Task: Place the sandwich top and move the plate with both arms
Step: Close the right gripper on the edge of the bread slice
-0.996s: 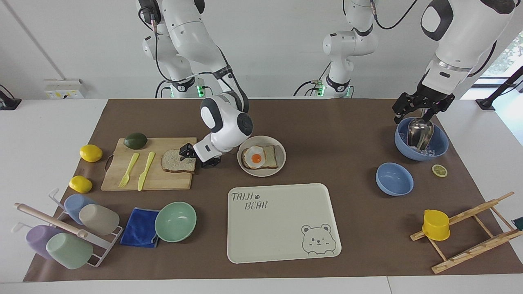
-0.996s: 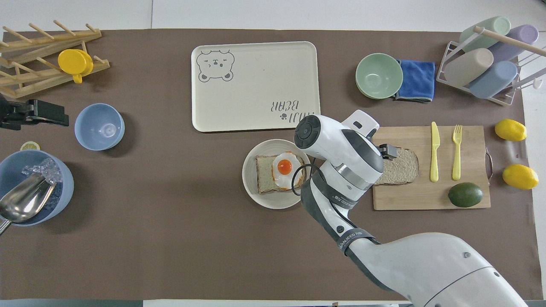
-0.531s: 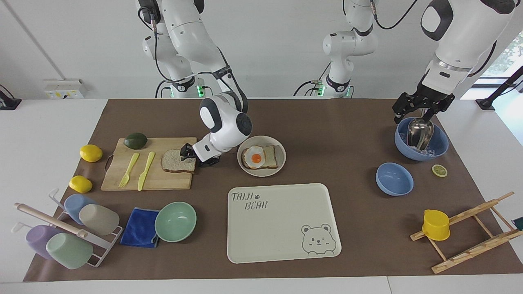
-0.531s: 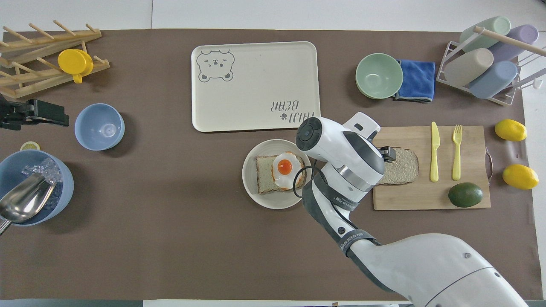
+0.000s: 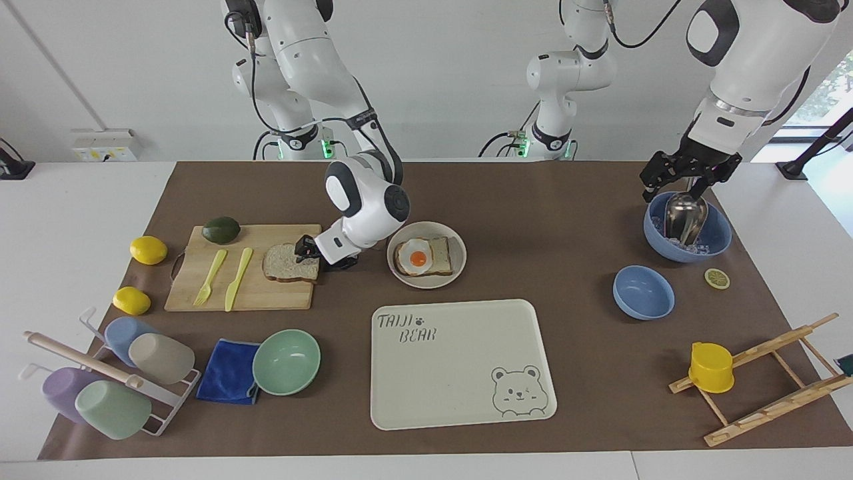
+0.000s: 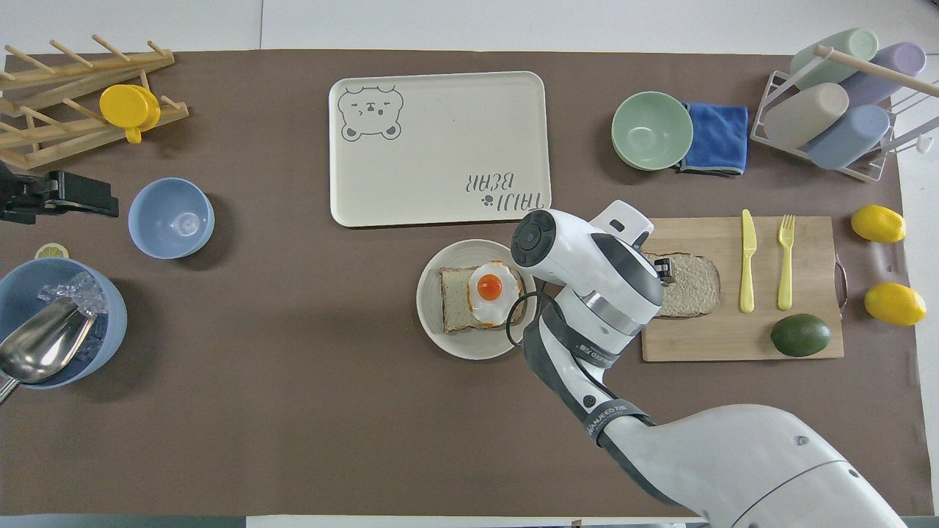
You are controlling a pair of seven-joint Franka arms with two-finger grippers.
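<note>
The sandwich top [image 5: 288,263] [image 6: 693,286], a plain speckled slice with a brown crust, lies flat on the wooden cutting board [image 5: 266,297]. My right gripper [image 5: 308,253] [image 6: 664,268] is low at the slice's edge that faces the plate, touching or nearly touching it. The round cream plate [image 5: 426,280] [image 6: 433,323] sits beside the board and carries a bread slice with a fried egg [image 5: 418,257]. My left gripper [image 5: 690,175] [image 6: 59,198] waits open high above the table near the small blue bowl, holding nothing.
The board also holds a yellow knife [image 5: 237,277], a fork [image 5: 210,276] and an avocado [image 5: 220,229]. The bear tray [image 5: 460,407] lies farther from the robots than the plate. A mint bowl [image 5: 286,361], a blue cloth, a cup rack, lemons, blue bowls and a wooden rack stand around.
The right wrist has shifted a little and the gripper has drawn in at the slice's edge. The slice, the plate and the left arm have not moved.
</note>
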